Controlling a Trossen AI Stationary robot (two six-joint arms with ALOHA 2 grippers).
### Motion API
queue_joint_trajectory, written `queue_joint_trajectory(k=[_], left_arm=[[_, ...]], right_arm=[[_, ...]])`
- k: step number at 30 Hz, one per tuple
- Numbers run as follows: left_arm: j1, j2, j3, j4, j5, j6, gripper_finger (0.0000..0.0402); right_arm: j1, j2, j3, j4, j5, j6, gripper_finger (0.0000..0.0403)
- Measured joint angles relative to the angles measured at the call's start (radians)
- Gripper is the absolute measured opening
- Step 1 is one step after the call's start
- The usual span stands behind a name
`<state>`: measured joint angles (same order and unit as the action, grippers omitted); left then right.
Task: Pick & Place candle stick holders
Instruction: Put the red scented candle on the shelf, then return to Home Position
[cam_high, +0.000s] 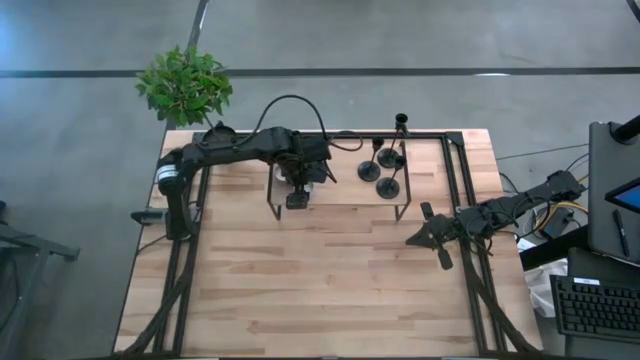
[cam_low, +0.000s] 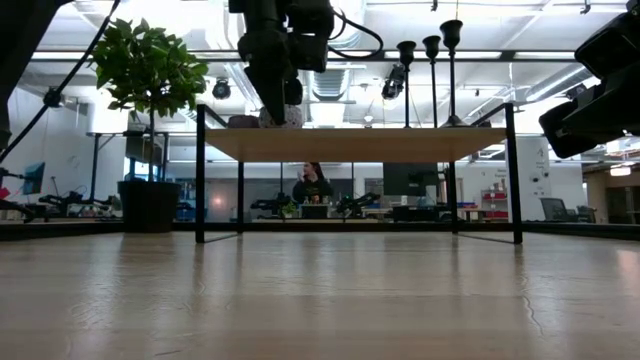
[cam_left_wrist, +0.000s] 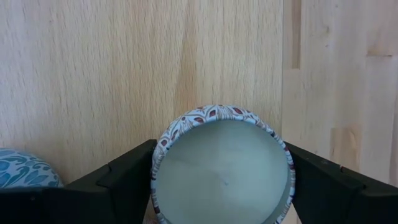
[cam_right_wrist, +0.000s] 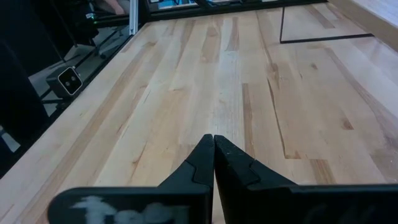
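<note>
Left arm (cam_high: 235, 148): dark, near-black jointed links, with a pale grey band around the upright base segment.
Left arm cable (cam_high: 290, 103): thin black cable arching in a loop above the forearm toward the wrist.
Left gripper (cam_left_wrist: 221, 186): two matte black fingers (cam_left_wrist: 118, 180) with flat, angular, stepped faces.
Right arm (cam_high: 510, 210): dark jointed links of the same black finish, with bundled cables at its outer end.
Right gripper (cam_right_wrist: 214, 163): two matte black wedge-shaped fingers tapering to thin tips.
Right gripper body (cam_right_wrist: 130, 205): black block behind the fingers carrying a smeared whitish marking, not readable.
</note>
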<state>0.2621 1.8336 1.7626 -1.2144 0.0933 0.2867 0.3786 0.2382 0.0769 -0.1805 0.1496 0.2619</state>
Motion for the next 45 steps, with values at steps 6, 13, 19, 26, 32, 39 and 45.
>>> queue_joint_trajectory(k=[6, 13, 19, 26, 32, 39, 45], left_arm=[[0.0, 0.0, 0.0, -0.001, -0.003, 0.002, 0.0351], [0.0, 0.0, 0.0, -0.001, -0.002, 0.005, 0.0393], [0.0, 0.0, 0.0, -0.001, -0.002, 0.005, 0.0399], [0.0, -0.001, 0.003, -0.005, -0.002, 0.006, 0.0399], [0.0, -0.002, 0.039, -0.026, -0.001, 0.007, 0.0399], [0.0, -0.003, 0.058, -0.036, 0.003, 0.018, 0.04], [0.0, -0.003, 0.058, -0.039, 0.02, 0.015, 0.04]], right_arm=[[0.0, 0.0, 0.0, 0.0, 0.0, 0.0, 0.0008], [0.0, 0.0, 0.0, 0.0, 0.0, 0.0, 0.0008], [0.0, 0.0, 0.0, 0.0, 0.0, 0.0, 0.0008], [0.0, 0.0, 0.0, 0.0, 0.0, 0.0, 0.0008], [0.0, 0.0, 0.0, 0.0, 0.0, 0.0, 0.0008], [0.0, 0.0, 0.0, 0.0, 0.0, 0.0, 0.0008], [0.0, 0.0, 0.0, 0.0, 0.0, 0.0, 0.0008]])
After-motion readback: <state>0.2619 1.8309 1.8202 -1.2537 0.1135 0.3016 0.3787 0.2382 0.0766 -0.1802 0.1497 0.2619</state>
